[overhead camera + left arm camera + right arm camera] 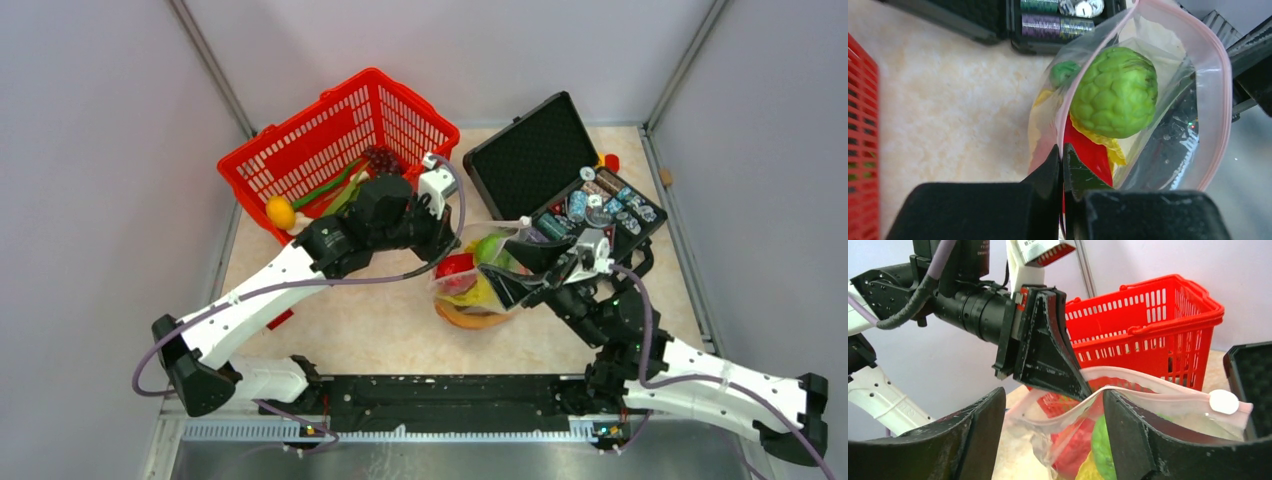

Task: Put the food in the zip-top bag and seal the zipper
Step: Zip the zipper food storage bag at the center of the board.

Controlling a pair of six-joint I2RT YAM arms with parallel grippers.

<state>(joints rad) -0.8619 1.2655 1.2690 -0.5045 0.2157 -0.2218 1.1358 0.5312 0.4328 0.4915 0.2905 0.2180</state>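
The zip-top bag (478,290) stands mid-table with its mouth open. Inside are food pieces: a bumpy green round fruit (1113,92), a red piece (1089,156) and a yellow piece (1115,150). My left gripper (1062,150) is shut on the bag's wall at the pink zipper (1220,85); from the right wrist its fingers (1048,357) pinch the rim. My right gripper (1053,427) is open, with the bag's near lip (1068,412) between its fingers. The zipper's white slider (1224,401) sits at the far end. More food lies in the red basket: grapes (381,158), green pods (330,188), a yellow-orange piece (281,212).
The red mesh basket (300,140) stands tilted at the back left, just behind my left arm. An open black case (530,155) with poker chips (600,205) sits back right, close to the bag. Grey walls enclose the table.
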